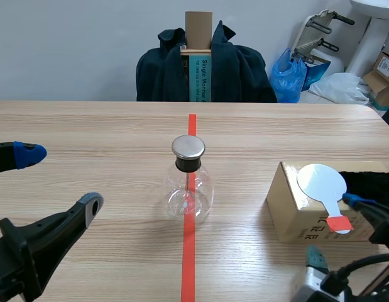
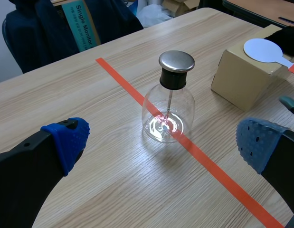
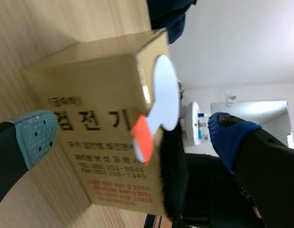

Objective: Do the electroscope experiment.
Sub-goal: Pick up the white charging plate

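The right wrist view best shows the cardboard box's [image 3: 90,95] print. Right gripper [image 3: 132,135] spread around paddle [image 3: 165,95]; left gripper [image 2: 162,142] spread before electroscope [image 2: 168,114].

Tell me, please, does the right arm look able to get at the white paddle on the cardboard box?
Probably yes: the right gripper is open, and the white paddle lies uncovered on the cardboard box, its orange handle ahead between the fingers.
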You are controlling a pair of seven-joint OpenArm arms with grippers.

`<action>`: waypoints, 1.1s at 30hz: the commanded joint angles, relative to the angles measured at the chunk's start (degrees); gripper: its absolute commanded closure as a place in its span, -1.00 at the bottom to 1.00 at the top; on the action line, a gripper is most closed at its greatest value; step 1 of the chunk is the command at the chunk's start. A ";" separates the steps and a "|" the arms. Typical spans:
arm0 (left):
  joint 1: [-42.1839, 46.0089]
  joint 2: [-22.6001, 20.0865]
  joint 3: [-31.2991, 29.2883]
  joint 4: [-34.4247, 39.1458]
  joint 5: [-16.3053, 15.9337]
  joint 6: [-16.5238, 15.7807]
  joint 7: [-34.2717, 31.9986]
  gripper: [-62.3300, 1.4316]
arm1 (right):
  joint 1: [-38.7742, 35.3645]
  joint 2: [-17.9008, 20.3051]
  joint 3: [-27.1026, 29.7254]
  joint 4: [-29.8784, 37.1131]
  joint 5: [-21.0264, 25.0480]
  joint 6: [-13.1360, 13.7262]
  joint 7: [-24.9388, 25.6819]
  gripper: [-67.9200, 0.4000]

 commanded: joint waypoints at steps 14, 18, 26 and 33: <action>-0.02 0.00 -0.31 1.14 -0.50 0.11 -0.72 -1.00 | 4.33 3.41 -0.13 -1.29 -4.57 -0.70 -4.35 -1.00; -0.02 0.02 -0.31 1.14 -0.50 0.11 -0.74 -1.00 | 4.46 3.41 -0.13 -1.27 -5.92 -0.70 -4.33 -1.00; -0.02 0.02 -0.31 1.14 -0.50 0.11 -0.76 -1.00 | 4.28 3.39 -0.13 -1.27 -7.39 -0.72 -2.82 -0.99; -0.02 0.02 -0.31 1.14 -0.50 0.11 -0.76 -1.00 | 4.28 3.41 -0.13 -1.27 -7.52 -0.74 -3.52 -0.06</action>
